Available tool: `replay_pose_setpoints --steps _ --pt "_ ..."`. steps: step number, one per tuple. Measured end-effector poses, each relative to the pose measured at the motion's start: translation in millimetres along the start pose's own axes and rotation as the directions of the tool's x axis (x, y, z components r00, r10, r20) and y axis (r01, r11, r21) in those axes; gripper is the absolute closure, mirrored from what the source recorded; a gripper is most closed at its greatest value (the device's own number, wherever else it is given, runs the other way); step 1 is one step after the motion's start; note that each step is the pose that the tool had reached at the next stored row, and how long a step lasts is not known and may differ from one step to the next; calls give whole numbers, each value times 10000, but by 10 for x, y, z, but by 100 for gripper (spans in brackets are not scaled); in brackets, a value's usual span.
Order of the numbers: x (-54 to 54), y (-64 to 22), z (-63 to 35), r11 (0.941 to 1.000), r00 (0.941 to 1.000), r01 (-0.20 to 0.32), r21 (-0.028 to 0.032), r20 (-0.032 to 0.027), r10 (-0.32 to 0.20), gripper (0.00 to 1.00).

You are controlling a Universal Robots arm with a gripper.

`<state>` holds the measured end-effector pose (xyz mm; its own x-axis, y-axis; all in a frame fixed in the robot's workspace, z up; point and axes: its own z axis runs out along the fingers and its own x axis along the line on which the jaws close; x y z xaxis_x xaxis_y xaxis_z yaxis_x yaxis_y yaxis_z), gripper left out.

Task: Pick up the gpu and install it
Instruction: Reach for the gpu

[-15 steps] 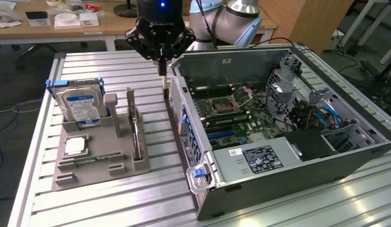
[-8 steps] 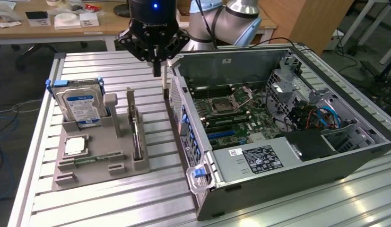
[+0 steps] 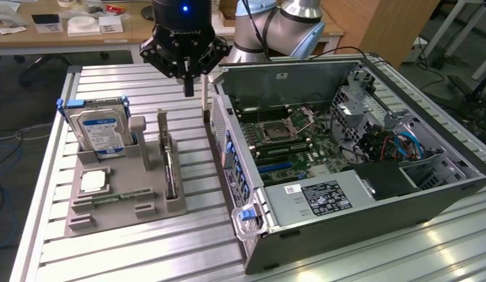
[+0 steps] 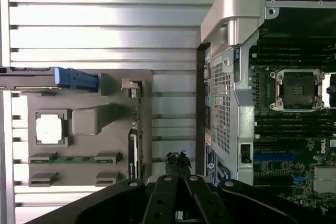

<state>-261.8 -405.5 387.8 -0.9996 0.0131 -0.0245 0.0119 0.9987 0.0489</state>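
The gpu (image 3: 171,170) stands on its edge in a slot of the grey holder (image 3: 121,217), a thin dark card with a brownish board edge. Seen from the wrist, the gpu (image 4: 133,150) is a narrow dark strip along the holder's (image 4: 89,98) side nearest the computer. My gripper (image 3: 188,88) hangs above the table, over the gap between the holder and the open computer case (image 3: 251,170), beyond the card's far end. It is shut, with nothing between its fingers. In the wrist view the shut gripper (image 4: 178,159) points down at the strip of table beside the gpu.
The holder also carries a silver hard drive (image 3: 101,132) with blue clips, a square processor (image 3: 94,182) and a green memory stick (image 3: 109,198). The case lies open with its motherboard (image 3: 286,138) exposed. Desks and a chair stand behind the slatted table (image 3: 133,252).
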Motion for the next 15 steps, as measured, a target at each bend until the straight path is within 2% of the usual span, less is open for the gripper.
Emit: replay_pose_setpoints --steps 4,10,15 --pt "34 -1 5 9995 9995 317 -6 -18 -317 89" --pt "166 -7 7 9990 9990 454 -27 -23 -454 89" --pt "245 -82 10 9990 9990 455 -30 -23 -455 89"
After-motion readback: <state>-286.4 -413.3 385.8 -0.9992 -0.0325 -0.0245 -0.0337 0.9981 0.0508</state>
